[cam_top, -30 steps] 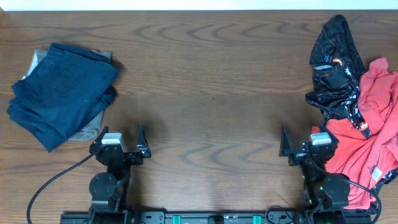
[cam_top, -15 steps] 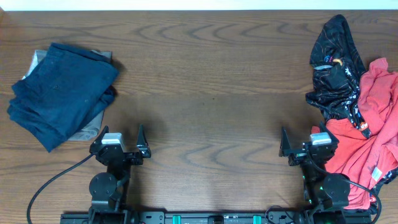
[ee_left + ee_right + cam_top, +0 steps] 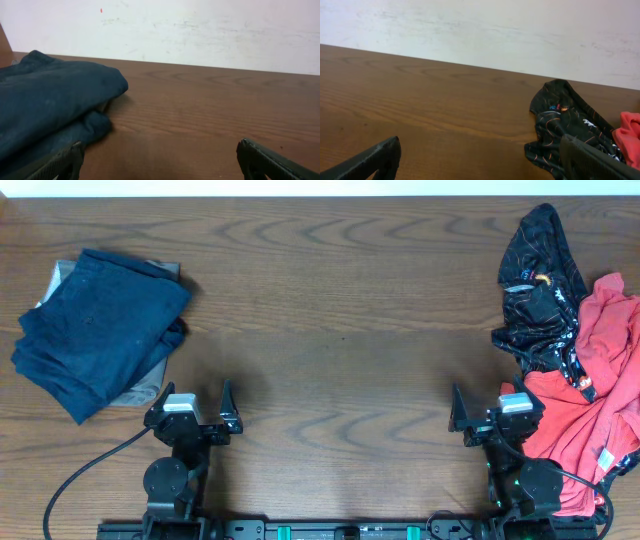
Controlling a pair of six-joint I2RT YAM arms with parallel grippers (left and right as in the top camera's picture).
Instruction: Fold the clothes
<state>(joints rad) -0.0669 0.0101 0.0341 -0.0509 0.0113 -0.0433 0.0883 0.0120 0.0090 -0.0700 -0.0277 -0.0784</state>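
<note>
**Both arms at the near edge, jaws wide and empty, clothes at the two ends of the table**

From the overhead camera I see the left jaws and the right jaws raised over the near edge of the wooden table [image 3: 340,330]. Both are spread fully apart with nothing between them. My wrist cameras agree. On each one, the dark fingers [image 3: 55,164] sit at the bottom corners of the view with nothing held in the gap.

The navy-blue garments [image 3: 95,330] lie in a rough folded pile at the far left of the table. They are ahead of the left jaws and off to their left, not touching them. A pale cloth [image 3: 150,385] peeks out from under the pile's near and far edges. In the left wrist view the pile fills the left side, with one rounded fold closest to me.

The rest of the clothes are at the right end. The black patterned garment [image 3: 540,290] is crumpled and shiny, and it lies partly over the coral-red T-shirt [image 3: 600,400]. The T-shirt spreads out to the table's right edge, and its near side runs right up against the right arm. I cannot tell whether it touches the right jaws. The right wrist view shows the black garment ahead and to the right, with a sliver of red at the frame edge.

A black cable [image 3: 80,470] loops off the left gripper. A white wall [image 3: 200,30] stands behind the table.
</note>
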